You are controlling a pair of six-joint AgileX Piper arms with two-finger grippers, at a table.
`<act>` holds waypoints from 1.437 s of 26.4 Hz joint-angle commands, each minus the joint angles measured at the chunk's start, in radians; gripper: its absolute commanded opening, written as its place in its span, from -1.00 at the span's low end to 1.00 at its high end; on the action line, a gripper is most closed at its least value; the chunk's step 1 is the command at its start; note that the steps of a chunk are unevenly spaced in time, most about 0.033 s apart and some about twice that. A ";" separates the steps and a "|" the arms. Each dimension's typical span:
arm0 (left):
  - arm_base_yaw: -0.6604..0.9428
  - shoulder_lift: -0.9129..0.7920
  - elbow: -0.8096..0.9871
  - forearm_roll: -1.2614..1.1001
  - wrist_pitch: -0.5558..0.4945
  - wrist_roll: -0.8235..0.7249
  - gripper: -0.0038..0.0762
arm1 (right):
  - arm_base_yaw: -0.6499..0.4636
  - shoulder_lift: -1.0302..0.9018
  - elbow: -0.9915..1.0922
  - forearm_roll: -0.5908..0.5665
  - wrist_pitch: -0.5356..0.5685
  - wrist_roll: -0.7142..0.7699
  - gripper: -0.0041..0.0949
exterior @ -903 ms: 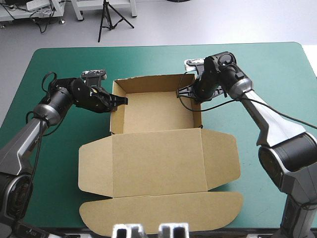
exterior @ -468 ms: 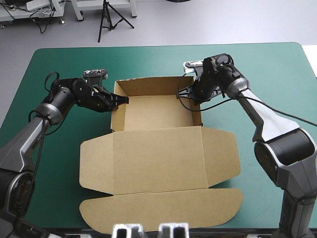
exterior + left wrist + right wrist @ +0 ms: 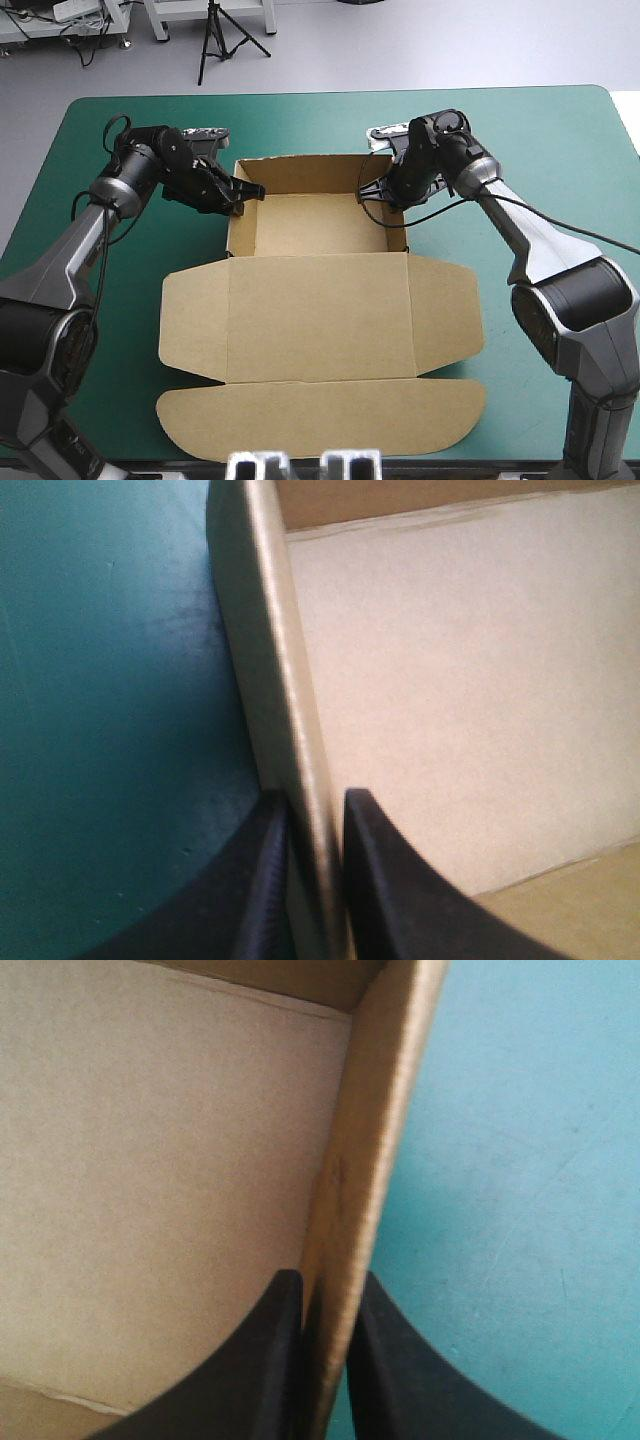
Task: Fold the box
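The brown box [image 3: 315, 300] stands as an open tray at the table's middle, its lid lying flat toward the near edge. My left gripper [image 3: 243, 195] is slightly open around the tray's left wall [image 3: 285, 690], one black finger inside and one outside. My right gripper [image 3: 377, 190] is slightly open around the right wall [image 3: 365, 1160] in the same way. The tray floor [image 3: 460, 700] shows pale beside each wall. Both walls stand upright between the fingers.
The teal-green cover [image 3: 540, 140] lies bare around the box on the far side and to both sides. The lid's rounded flaps [image 3: 320, 420] reach close to the table's near edge.
My left arm has swung toward the far edge, its gripper turning while still around the left wall. The tray has shifted slightly. My right gripper has barely moved.
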 commanded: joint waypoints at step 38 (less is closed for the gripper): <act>-0.005 -0.497 -0.145 0.036 0.234 0.016 -0.93 | -0.032 -0.149 -0.128 -0.014 0.105 -0.003 -0.19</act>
